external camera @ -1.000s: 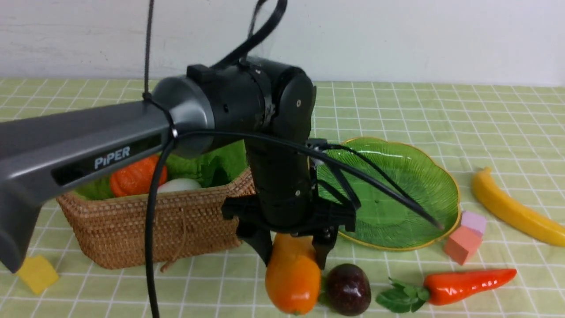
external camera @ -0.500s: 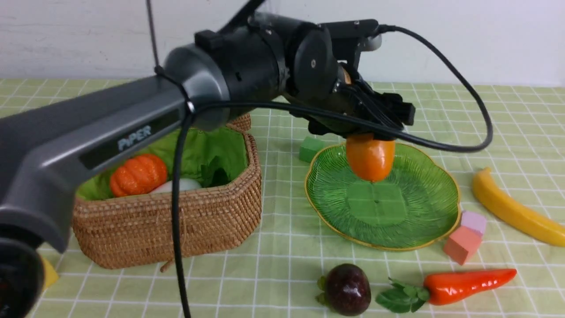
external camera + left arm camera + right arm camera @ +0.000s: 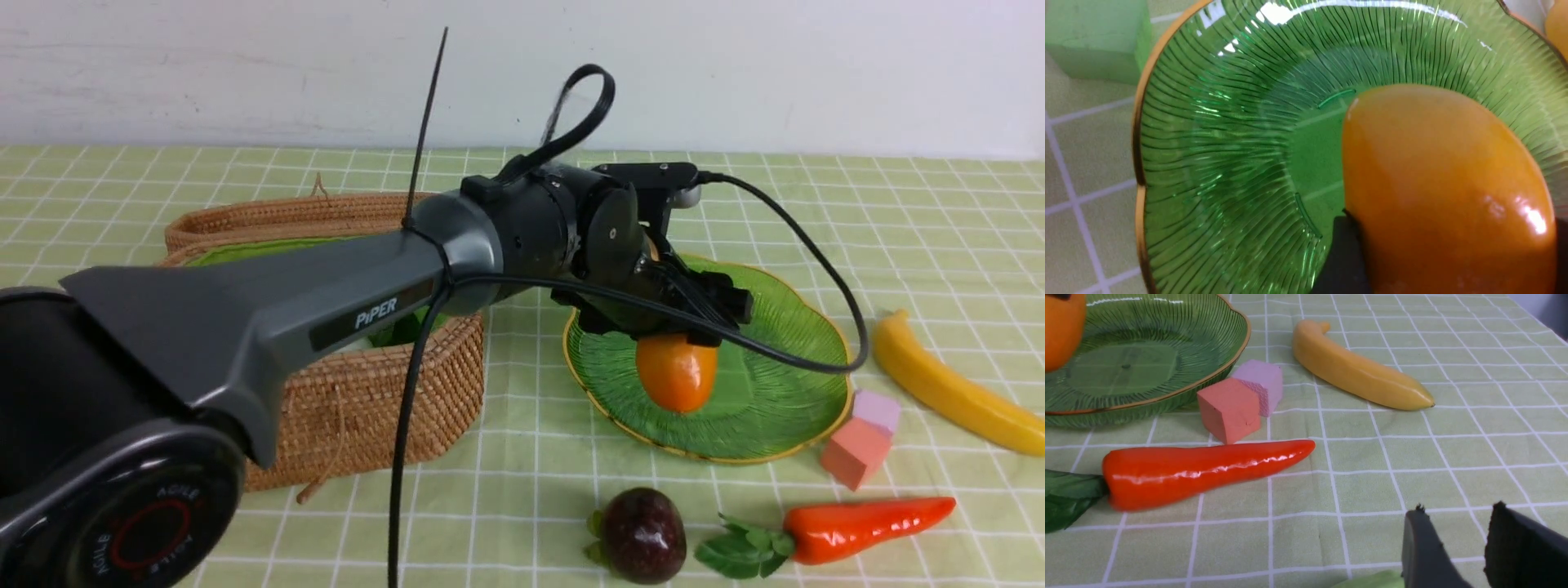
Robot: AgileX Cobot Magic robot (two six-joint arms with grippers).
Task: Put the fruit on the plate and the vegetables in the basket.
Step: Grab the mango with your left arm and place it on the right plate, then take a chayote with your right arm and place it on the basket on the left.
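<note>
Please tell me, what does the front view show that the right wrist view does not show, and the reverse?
Only the front view: the basket, the purple fruit and the long left arm. Only the right wrist view: the right tool, its fingers apart over the tablecloth. Both: the plate, the mango, the banana, the carrot, the coral cube and the lilac cube.

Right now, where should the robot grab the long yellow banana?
Around the middle of the banana, coming straight down from above. It lies flat on the tablecloth, long and slim, so the jaws fit across its narrow width there. The middle should balance better than the tapering ends.
</note>
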